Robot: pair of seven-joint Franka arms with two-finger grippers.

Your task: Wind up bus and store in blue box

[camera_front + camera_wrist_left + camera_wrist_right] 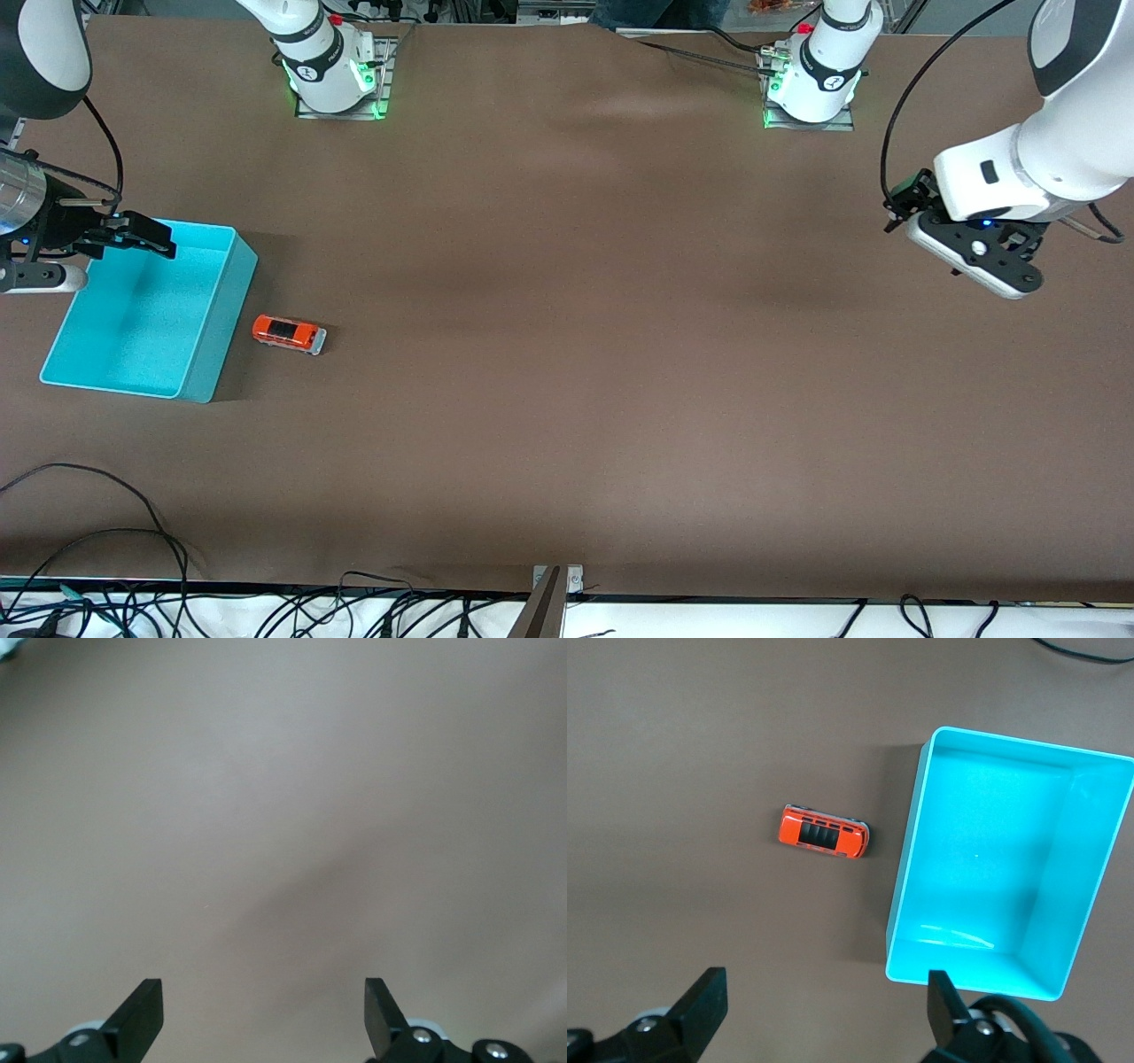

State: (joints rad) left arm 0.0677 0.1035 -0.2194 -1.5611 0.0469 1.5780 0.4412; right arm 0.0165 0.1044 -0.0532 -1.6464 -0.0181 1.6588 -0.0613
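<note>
The orange bus (pixel 289 333) stands on the brown table right beside the blue box (pixel 142 319), on the side toward the left arm's end. In the right wrist view the bus (pixel 824 832) shows its dark roof, next to the empty box (pixel 1001 859). My right gripper (pixel 142 235) is open and empty in the air over the box's rim; its own view shows it open (pixel 826 992). My left gripper (pixel 897 211) is open and empty over bare table at the left arm's end, far from the bus; its view (pixel 264 992) shows only table.
The two arm bases (pixel 332 75) (pixel 811 84) stand along the table's back edge. Loose black cables (pixel 133 532) lie along the edge nearest the front camera, with a small metal bracket (pixel 558 580) at its middle. A wide stretch of brown table lies between bus and left gripper.
</note>
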